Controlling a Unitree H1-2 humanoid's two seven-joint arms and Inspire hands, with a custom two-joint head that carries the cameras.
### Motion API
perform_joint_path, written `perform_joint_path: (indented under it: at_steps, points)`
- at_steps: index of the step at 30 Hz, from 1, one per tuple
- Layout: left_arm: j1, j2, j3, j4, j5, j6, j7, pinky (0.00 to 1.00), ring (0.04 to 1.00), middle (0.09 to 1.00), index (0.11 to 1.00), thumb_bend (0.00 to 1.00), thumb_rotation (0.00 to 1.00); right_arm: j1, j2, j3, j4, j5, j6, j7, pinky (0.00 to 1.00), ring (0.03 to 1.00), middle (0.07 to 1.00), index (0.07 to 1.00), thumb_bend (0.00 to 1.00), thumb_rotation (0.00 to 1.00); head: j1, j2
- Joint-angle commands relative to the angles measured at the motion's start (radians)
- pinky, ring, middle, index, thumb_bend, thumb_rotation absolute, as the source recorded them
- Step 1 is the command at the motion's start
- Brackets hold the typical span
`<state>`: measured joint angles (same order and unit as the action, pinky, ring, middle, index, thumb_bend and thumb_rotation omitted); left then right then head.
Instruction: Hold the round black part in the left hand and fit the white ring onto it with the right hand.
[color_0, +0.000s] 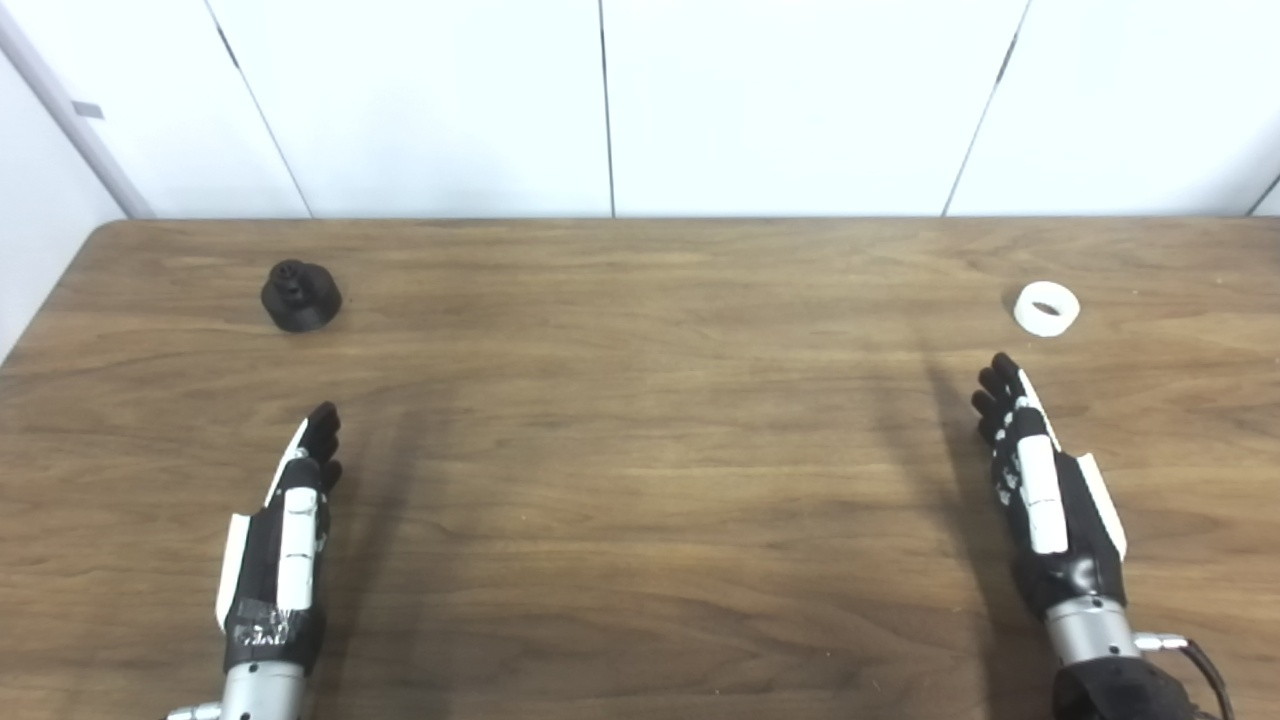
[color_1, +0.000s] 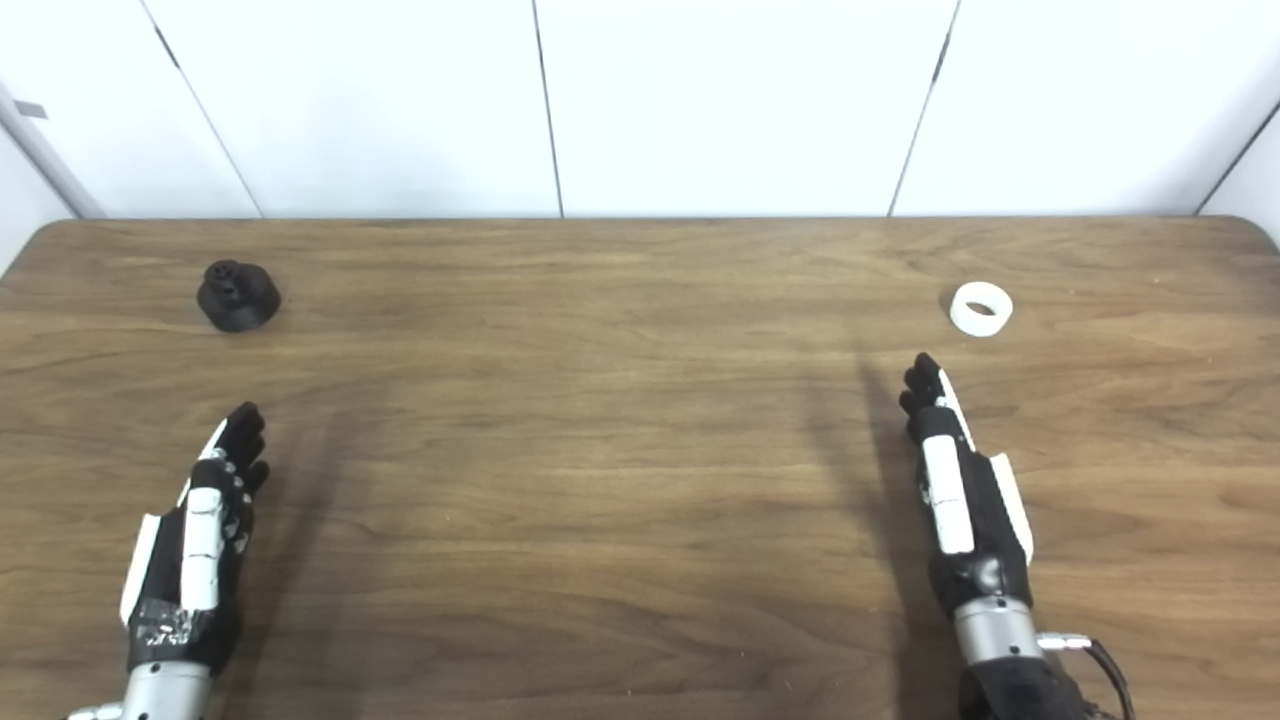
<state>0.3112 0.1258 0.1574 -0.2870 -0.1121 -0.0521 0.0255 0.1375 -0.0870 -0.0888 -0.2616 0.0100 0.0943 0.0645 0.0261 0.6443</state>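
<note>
The round black part stands on the wooden table at the far left, its small knob pointing up. Far across at the right lies the white ring, flat with its hole up. My left hand hovers over the near left of the table, fingers stretched forward and holding nothing, well short of the black part. My right hand is stretched out the same way at the near right, open, its fingertips a short way in front of the ring and not touching it.
White wall panels rise just behind the table's far edge. The table's left edge runs close to the black part. A cable trails from my right wrist.
</note>
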Motion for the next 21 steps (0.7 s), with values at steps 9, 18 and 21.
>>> perform_joint_path:
  at_steps: [9, 18, 21]
  points:
    - [0.030, -0.023, -0.001, -0.026, -0.002, -0.008, 0.004, 1.00, 1.000, 0.979, 0.963, 0.51, 0.95, 0.028, -0.003, 0.008, -0.009, 0.006, -0.046, 0.000, 1.00, 0.979, 0.976, 0.979, 0.57, 1.00, -0.002, -0.018]
    - [0.034, -0.022, -0.010, -0.006, 0.022, -0.034, 0.003, 1.00, 1.000, 0.982, 0.971, 0.49, 0.97, 0.032, -0.001, 0.005, 0.014, 0.010, -0.079, -0.003, 1.00, 0.971, 0.972, 0.974, 0.55, 1.00, 0.015, -0.068]
    - [0.033, -0.028, -0.013, 0.004, 0.021, -0.046, 0.006, 1.00, 0.994, 0.973, 0.965, 0.49, 0.94, 0.033, -0.005, 0.005, 0.028, 0.006, -0.089, -0.002, 1.00, 0.969, 0.969, 0.973, 0.55, 1.00, 0.036, -0.087]
